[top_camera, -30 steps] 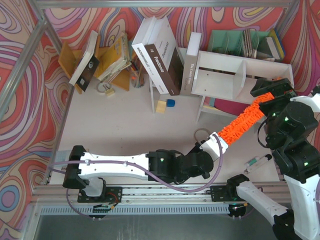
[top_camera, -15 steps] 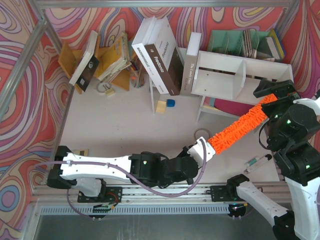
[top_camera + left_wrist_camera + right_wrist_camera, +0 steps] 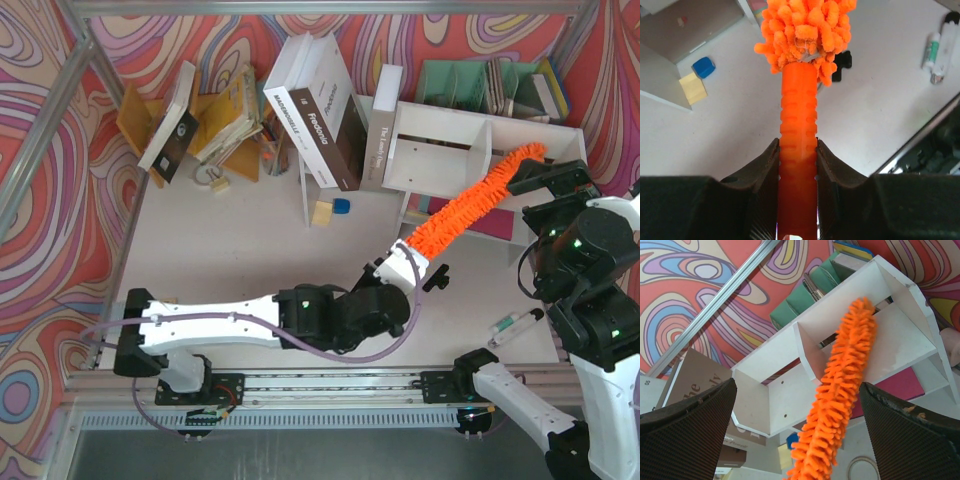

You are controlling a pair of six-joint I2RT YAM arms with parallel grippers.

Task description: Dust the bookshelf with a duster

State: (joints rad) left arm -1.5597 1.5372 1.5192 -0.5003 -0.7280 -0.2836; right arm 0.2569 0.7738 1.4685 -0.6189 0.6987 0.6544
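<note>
Gripping the duster (image 3: 798, 100) by its ribbed orange handle, the left claw (image 3: 797, 150) is clenched tight, both fingers (image 3: 765, 165) pressed against the plastic just below the shaggy head. In the overhead view that claw (image 3: 403, 265) sits near the middle of the counter (image 3: 250, 250). The duster (image 3: 470, 205) slants away from it toward 2 o'clock, lifted off the counter.

At about 1 o'clock on the counter stands the bookshelf (image 3: 440, 150), a white box with a middle divider and its open side facing the arms. The fluffy head crosses the front of the compartment at the 3 o'clock end, with its tip near that compartment's far edge. In the right wrist view the head (image 3: 840, 390) rises past the divider of the bookshelf (image 3: 775, 390); whether the fibres touch the board I cannot tell.

Just at 5 o'clock of the duster's tip hangs the right claw (image 3: 548, 178), released, fingers spread wide and grasping nothing.

Behind the shelf, toward 12 o'clock, stands a mint-green organizer (image 3: 450, 85). Large books (image 3: 320, 110) lean at 9 to 10 o'clock of the shelf. A small blue item (image 3: 342, 206) lies beside a yellow block (image 3: 322, 213) at 9 o'clock of the shelf.
</note>
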